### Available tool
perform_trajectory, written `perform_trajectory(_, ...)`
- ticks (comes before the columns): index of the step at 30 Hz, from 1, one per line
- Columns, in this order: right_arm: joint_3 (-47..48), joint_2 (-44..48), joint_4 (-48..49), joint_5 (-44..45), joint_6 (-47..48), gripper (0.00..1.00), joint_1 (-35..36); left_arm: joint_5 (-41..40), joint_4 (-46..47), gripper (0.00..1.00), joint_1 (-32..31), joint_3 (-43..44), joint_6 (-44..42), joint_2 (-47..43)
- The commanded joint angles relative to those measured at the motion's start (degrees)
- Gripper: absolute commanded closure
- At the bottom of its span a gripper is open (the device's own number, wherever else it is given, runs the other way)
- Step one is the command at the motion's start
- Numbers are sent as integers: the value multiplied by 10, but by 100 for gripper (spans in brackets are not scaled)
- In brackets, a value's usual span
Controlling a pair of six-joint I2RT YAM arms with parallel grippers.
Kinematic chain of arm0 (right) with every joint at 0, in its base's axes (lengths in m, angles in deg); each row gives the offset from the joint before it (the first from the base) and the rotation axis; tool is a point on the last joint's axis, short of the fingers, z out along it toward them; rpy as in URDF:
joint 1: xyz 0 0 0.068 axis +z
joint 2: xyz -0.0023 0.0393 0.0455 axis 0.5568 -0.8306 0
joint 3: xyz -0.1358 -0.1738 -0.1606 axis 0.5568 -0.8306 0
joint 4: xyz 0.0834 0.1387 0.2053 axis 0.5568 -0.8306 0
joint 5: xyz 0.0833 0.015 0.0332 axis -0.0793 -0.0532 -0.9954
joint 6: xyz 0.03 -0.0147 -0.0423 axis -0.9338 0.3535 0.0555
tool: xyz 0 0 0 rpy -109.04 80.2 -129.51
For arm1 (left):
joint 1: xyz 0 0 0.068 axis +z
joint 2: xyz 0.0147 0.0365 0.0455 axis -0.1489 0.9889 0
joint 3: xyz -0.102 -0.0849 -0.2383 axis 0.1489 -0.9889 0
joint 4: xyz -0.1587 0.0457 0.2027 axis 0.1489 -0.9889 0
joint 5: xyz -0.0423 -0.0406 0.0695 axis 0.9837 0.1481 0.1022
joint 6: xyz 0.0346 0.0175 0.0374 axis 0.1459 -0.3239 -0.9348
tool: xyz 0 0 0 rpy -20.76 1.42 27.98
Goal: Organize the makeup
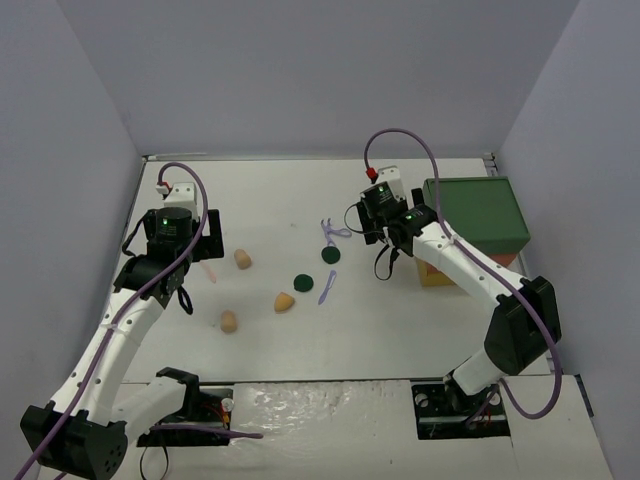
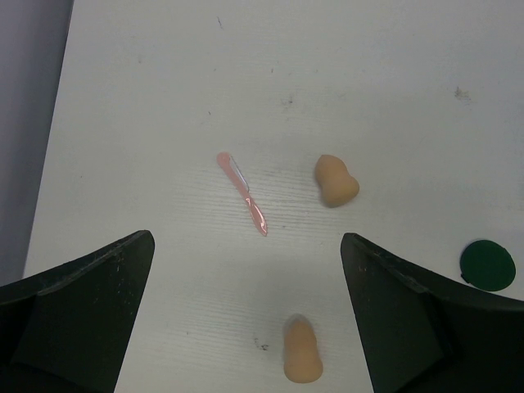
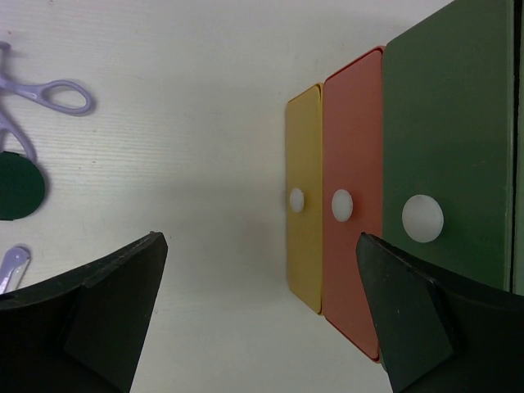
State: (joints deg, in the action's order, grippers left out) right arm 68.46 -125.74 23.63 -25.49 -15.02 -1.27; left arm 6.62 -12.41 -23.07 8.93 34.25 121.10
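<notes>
1. The left pincer (image 2: 248, 246) hangs over the left part of the desk (image 1: 400, 330), jaws spread wide and grasping nothing.
2. A pink stick (image 2: 242, 194) lies flat and slanted on the desk below that pincer.
3. Three tan sponges lie apart, right of the stick: the far sponge (image 1: 243, 259), the near sponge (image 1: 229, 321) and the middle sponge (image 1: 285, 301).
4. Two dark green discs lie flat near the desk's centre, the near disc (image 1: 303, 283) and the far disc (image 1: 330, 255).
5. A lilac looped tool (image 3: 49, 94) lies just beyond the far disc. A lilac stick (image 1: 327, 287) lies right of the near disc.
6. The right pincer (image 3: 262, 239) is released too, empty, pointing down at bare desk between the discs and the box.
7. The green-topped box (image 3: 442, 147) stands at the right, its yellow layer (image 3: 304, 246) and red layer (image 3: 354, 262) facing the pincer.
</notes>
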Motion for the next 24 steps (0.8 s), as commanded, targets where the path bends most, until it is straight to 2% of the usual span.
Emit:
perform_trajectory(1,-2,-2,20,81,1,2,11,-11,21,3,4,31,-7,-3)
perform_trajectory(9,3,-47,20,123,0,1,12,-11,21,3,4,31,-7,-2)
perform_trajectory(14,4,-32,19,149,-16,1,-1,-10,21,3,4,31,-7,-2)
perform_trajectory(21,19,-5,18,122,-20,0,-17,-7,21,3,4,32,-7,0)
perform_trajectory(24,29,2,17,63,-11,0,-20,-1,21,3,4,32,-7,-1)
